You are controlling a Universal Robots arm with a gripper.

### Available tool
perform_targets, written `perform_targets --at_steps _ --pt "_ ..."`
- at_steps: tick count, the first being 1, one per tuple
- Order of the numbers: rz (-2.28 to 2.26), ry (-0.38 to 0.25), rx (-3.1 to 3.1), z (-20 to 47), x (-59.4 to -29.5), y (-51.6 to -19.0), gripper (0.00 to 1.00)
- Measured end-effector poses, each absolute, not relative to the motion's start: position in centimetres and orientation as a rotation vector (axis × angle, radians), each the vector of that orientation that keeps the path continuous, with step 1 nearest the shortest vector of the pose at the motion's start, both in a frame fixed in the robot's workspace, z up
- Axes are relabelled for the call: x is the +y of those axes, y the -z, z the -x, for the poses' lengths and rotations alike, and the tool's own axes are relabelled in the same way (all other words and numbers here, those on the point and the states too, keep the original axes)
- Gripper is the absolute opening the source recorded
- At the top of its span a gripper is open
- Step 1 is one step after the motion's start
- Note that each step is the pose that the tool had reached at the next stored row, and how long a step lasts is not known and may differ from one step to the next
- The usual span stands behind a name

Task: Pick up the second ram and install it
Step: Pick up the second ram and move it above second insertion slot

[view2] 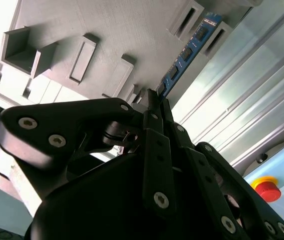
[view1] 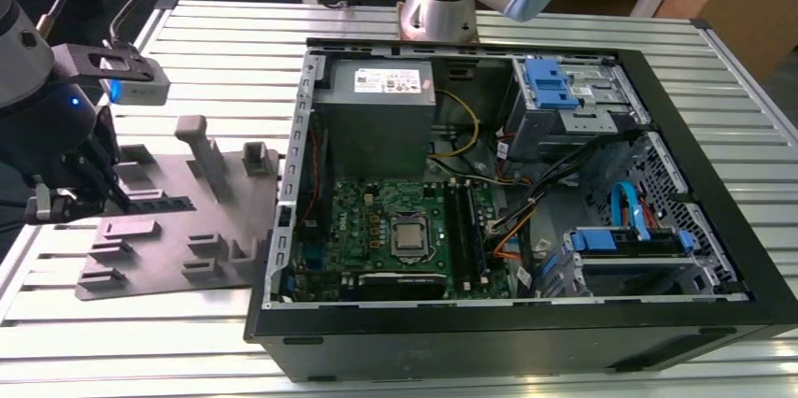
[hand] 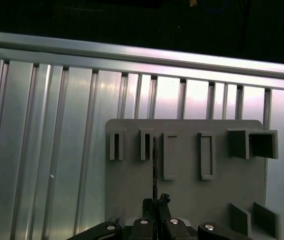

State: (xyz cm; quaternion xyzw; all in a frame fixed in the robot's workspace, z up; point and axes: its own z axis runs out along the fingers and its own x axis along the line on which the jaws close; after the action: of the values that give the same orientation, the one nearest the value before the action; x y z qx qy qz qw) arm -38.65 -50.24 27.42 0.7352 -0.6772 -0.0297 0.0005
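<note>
At the exterior view's left, my pincer (view1: 115, 194) is closed tight on one end of the ram (view1: 163, 202), up above the grey tray (view1: 187, 258) on the table (view1: 212, 34). The open case (view1: 499, 333) sits to the right.

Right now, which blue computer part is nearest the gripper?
The ram, the slim chip-lined strip above the grey tray, held by the gripper. The blue caddies and cable sit inside the case.
</note>
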Motion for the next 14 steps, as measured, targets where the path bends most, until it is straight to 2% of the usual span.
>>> perform_targets --at_steps 14 --pt "-2.309 0.093 -2.127 38.65 -50.25 -28.42 0.11"
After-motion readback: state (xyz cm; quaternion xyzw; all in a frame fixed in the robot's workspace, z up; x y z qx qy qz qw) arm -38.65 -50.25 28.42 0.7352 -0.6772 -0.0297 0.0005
